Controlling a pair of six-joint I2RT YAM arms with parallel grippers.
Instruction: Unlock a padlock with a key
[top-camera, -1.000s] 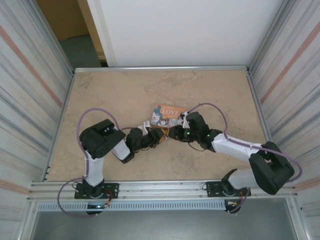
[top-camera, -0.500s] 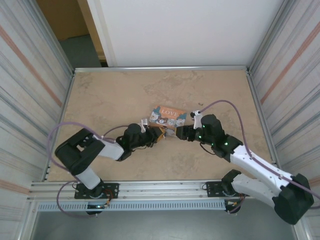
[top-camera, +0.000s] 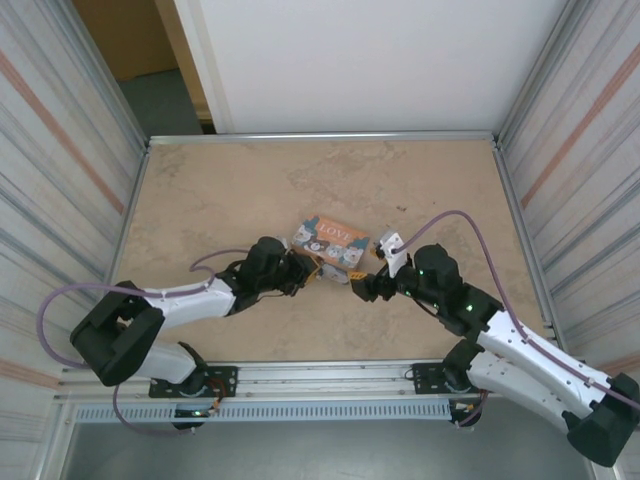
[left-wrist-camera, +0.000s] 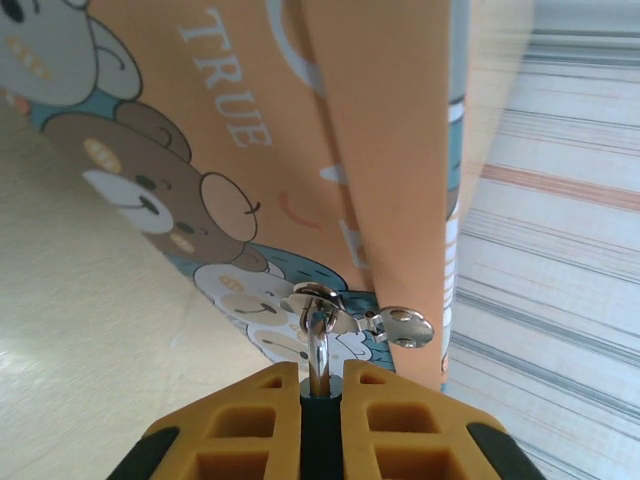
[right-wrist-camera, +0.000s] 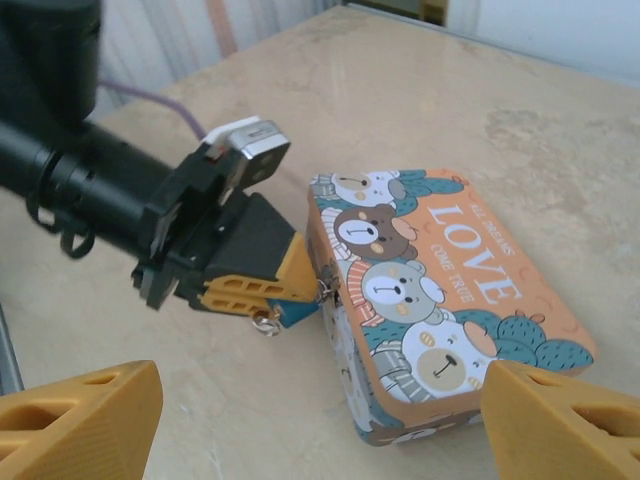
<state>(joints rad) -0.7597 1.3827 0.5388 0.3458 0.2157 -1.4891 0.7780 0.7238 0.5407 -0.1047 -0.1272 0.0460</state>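
Left gripper (left-wrist-camera: 320, 400) tight on padlock (left-wrist-camera: 318, 352) body

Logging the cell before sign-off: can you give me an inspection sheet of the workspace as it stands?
Surface: beige mottled tabletop.
Job's things: padlock, its shackle through the tin's hasp; key too small to tell.
Container: orange LOVE tin, lying flat.
Grippers: left pincer shut on the padlock; right pincer open, facing the tin.
Cables: purple cables loop off both arms.
Surroundings: striped walls on both sides, white panel behind.
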